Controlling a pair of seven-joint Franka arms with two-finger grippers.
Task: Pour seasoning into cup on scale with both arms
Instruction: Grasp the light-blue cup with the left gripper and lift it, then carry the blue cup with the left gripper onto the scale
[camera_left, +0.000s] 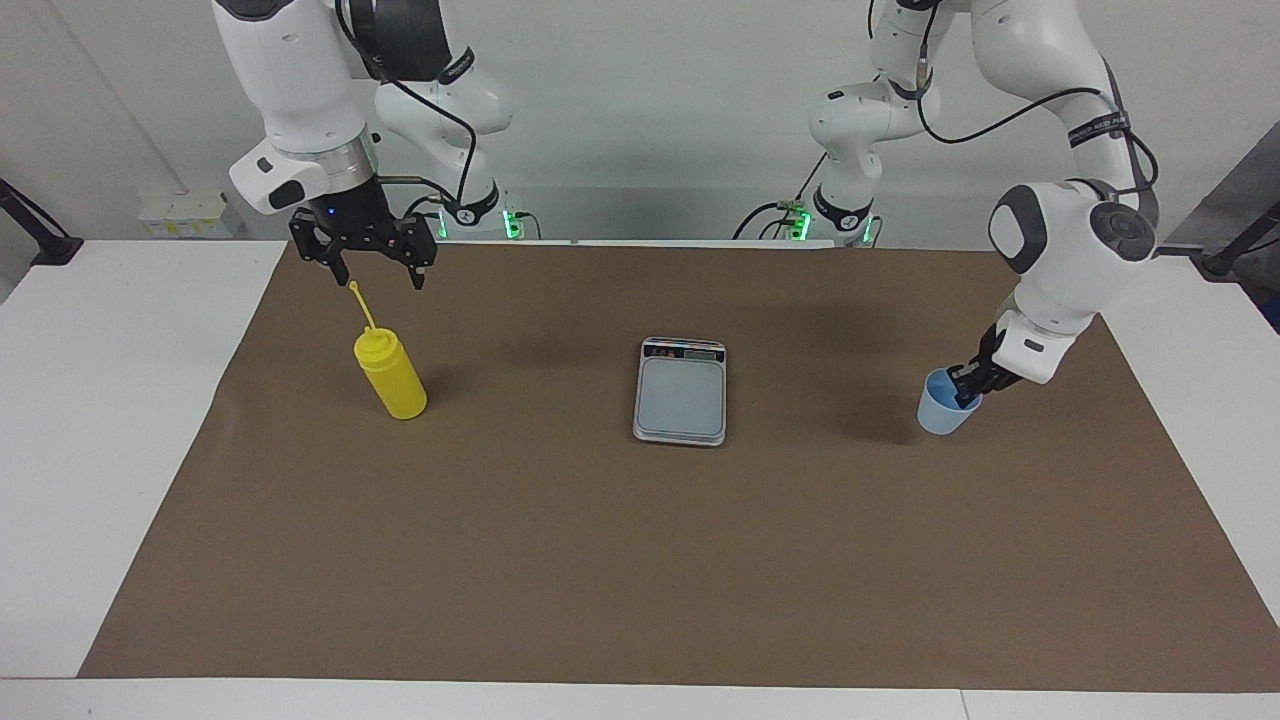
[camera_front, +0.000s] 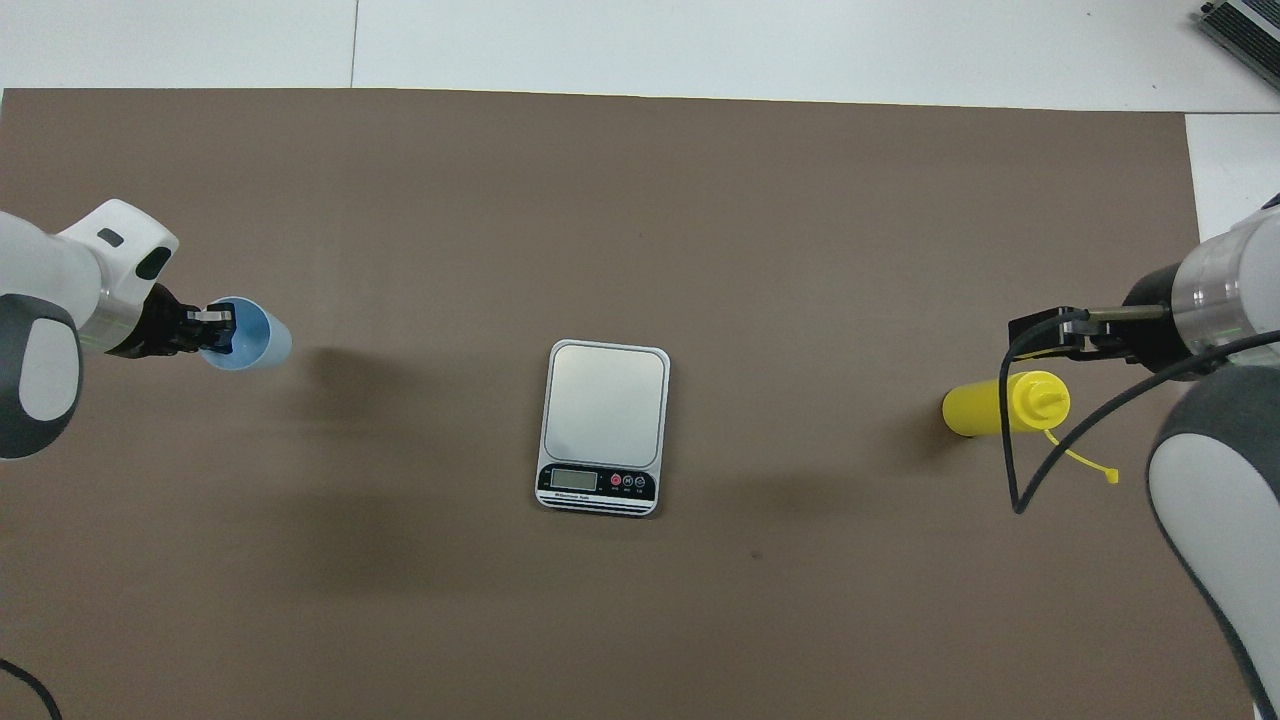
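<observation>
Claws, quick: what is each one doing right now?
Left claw: shut on the rim of the cup, which is lifted off the mat.
Right claw: open, holding nothing, over the bottle.

A matt brown paper sheet (camera_left: 640, 560) is laid flat. Smooth plastic is seen on the yellow bottle (camera_left: 392, 378) and blue cup (camera_left: 943, 408); the scale (camera_left: 681, 392) is silvery.

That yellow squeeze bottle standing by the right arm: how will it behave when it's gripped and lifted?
The yellow bottle stands tall on a narrow base, so a sideways nudge would likely tip it, and once down it could roll. It looks like soft plastic, so it probably gives under a squeeze. Its thin cap strap will likely flop about.
</observation>
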